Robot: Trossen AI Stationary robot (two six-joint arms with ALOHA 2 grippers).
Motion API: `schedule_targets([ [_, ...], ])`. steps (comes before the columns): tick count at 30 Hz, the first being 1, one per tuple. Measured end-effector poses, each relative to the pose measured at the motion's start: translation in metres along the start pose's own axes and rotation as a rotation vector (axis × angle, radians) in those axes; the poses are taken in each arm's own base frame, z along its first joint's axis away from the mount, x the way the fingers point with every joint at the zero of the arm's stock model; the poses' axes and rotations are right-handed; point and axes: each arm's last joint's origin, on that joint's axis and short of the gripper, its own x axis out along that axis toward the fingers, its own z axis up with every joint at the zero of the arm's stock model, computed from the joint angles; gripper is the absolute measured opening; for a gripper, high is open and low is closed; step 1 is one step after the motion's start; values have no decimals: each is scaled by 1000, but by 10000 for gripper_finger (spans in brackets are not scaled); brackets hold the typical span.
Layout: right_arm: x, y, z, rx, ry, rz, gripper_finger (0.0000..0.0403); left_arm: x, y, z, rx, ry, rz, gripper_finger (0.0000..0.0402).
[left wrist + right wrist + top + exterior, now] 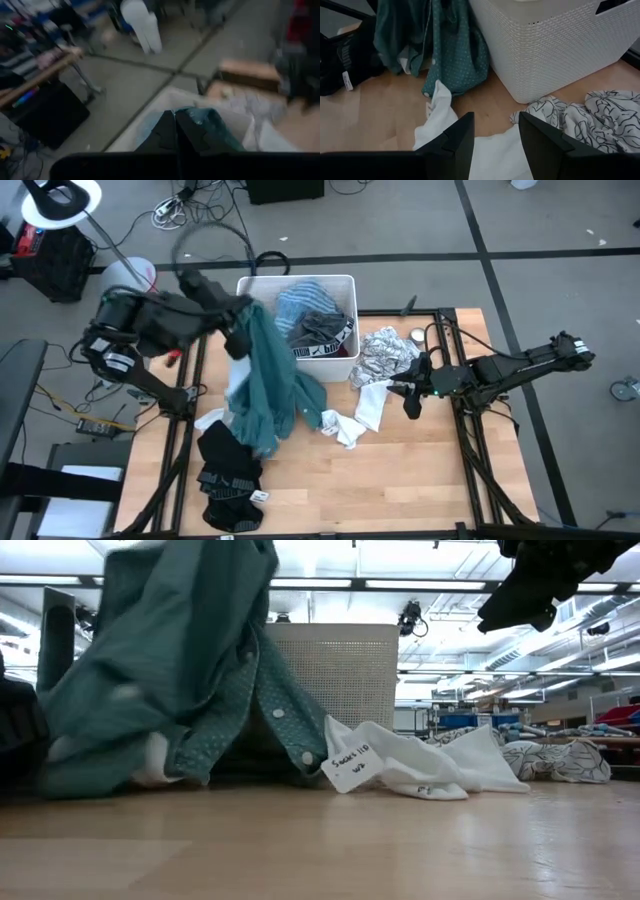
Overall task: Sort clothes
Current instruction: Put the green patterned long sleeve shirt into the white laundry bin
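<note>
I have the left gripper (238, 320) raised at about ten o'clock, fingers pinched together. My right gripper (412, 398) hangs at three o'clock, fingers (456, 137) parted, wrist angled downward.

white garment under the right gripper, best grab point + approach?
Grip the white garment at the bunched fold directly under the open right gripper, coming straight down. It lies flat and crumpled on the table, so a raised ridge gives the fingers something to pinch. Stay clear of its far end, which touches the teal shirt held up by the shut left gripper, and the patterned cloth beside the tub.
</note>
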Motion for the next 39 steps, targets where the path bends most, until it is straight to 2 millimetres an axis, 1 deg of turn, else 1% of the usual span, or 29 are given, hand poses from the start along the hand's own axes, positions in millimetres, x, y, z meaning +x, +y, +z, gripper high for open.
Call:
schedule_targets([
  [3, 0, 0, 0, -4, 0, 0, 155, -2, 11, 11, -28, -87, 40, 0],
  [7, 0, 0, 0, -4, -1, 0, 155, 5, 24, 27, -57, -182, 120, 0],
  [10, 0, 0, 0, -5, -1, -1, 155, 19, 29, 36, -56, -219, 159, 0],
  [13, 0, 0, 0, -13, -1, -1, 155, 41, 34, 42, -28, -235, 198, 0],
  [16, 0, 0, 0, -18, -2, -2, 155, 64, 39, 44, -10, -211, 273, 0],
  [18, 0, 0, 0, -23, -2, -2, 155, 80, 41, 40, 9, -163, 287, 0],
  [21, 0, 0, 0, -23, -2, -1, 155, 106, 40, 24, 32, -25, 198, 0],
  [23, 0, 0, 0, -25, -1, -2, 155, 124, 39, 10, 49, 106, 123, 0],
  [25, 0, 0, 0, -28, -1, -2, 155, 139, 40, -5, 62, 253, 93, 0],
  [29, 0, 0, 0, -31, -1, -2, 155, 160, 43, -29, 77, 482, 80, 0],
  [32, 0, 0, 0, -31, -1, -2, 155, 171, 41, -38, 75, 564, 1, 3],
  [35, 0, 0, 0, -31, -1, -2, 155, 181, 35, -41, 54, 591, -98, 5],
  [39, 0, 0, 0, -30, -2, -2, 155, 197, 28, -47, 64, 629, -114, 7],
])
